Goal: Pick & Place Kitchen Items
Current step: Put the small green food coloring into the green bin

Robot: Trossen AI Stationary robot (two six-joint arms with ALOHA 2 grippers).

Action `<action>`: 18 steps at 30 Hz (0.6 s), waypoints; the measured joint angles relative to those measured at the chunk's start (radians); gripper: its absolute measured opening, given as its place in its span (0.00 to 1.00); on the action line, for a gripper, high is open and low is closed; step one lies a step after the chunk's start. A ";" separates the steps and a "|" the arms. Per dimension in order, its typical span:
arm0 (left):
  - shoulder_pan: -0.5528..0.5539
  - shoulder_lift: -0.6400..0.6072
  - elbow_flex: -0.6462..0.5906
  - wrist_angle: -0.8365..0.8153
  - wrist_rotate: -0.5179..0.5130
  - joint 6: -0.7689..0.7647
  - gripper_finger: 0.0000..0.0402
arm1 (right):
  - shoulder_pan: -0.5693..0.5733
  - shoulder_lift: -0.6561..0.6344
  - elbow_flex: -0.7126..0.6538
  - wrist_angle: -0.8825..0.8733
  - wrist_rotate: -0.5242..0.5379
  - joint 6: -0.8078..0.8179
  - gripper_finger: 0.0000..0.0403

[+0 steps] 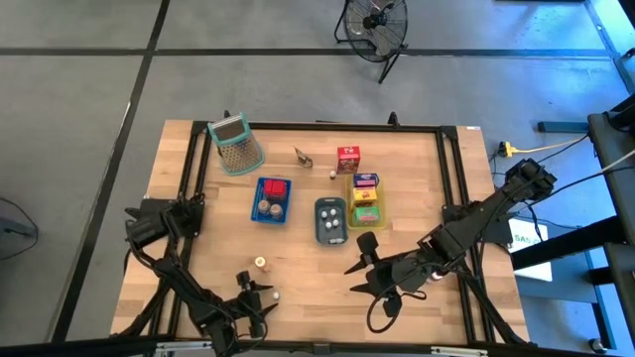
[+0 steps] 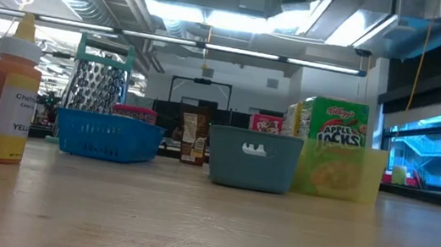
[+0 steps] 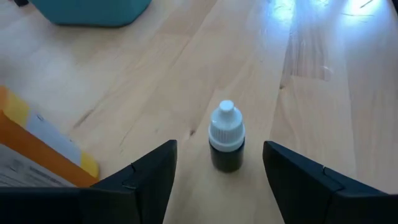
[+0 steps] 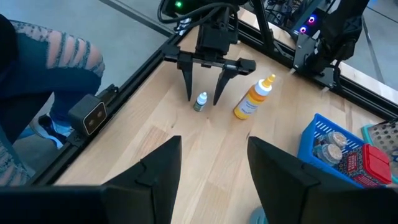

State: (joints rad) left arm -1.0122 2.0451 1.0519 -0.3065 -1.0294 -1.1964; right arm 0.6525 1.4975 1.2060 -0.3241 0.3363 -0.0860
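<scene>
Aligning: left end effector point(image 3: 217, 177) open, fingers straddling small white-capped bottle point(image 3: 226, 137), untouched, near-left on the counter point(image 1: 298, 278).
Technique: centre, lower, close below the cap; avoid the orange bottle point(image 4: 254, 99) beside it.
Right end effector point(image 1: 362, 268): open, empty, near centre.
View gap: only the right wrist view shows both finger tips flanking the bottle.

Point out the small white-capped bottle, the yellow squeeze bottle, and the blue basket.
small white-capped bottle point(image 3: 226, 143), left wrist view, on its white cap.
yellow squeeze bottle point(image 4: 250, 102), right wrist view, on its body.
blue basket point(image 2: 108, 137), low view, on its front wall.
</scene>
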 joint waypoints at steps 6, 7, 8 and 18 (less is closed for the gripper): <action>-0.003 0.038 0.000 0.049 -0.058 -0.022 0.58 | 0.000 0.000 0.000 0.000 0.000 0.000 0.46; -0.003 0.038 -0.001 0.048 -0.061 -0.022 0.58 | 0.000 0.000 0.000 0.000 0.000 0.000 0.46; -0.003 0.038 -0.001 0.050 -0.060 -0.021 0.58 | 0.000 0.000 0.000 0.000 0.000 0.000 0.46; 0.003 0.038 -0.001 0.046 -0.044 -0.022 0.58 | -0.001 0.000 0.000 0.000 0.000 -0.001 0.46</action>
State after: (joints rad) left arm -1.0091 2.0830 1.0512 -0.2605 -1.0734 -1.2186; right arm 0.6518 1.4975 1.2060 -0.3237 0.3367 -0.0868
